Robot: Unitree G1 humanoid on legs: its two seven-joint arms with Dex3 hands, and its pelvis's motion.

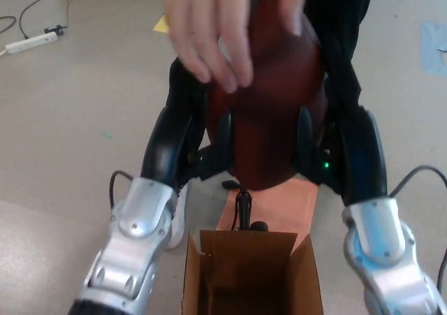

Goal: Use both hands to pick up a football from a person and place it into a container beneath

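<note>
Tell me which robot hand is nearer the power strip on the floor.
Left. The left robot hand grips the football's left side, toward the power strip at far left. The right robot hand is on the ball's right side.
</note>
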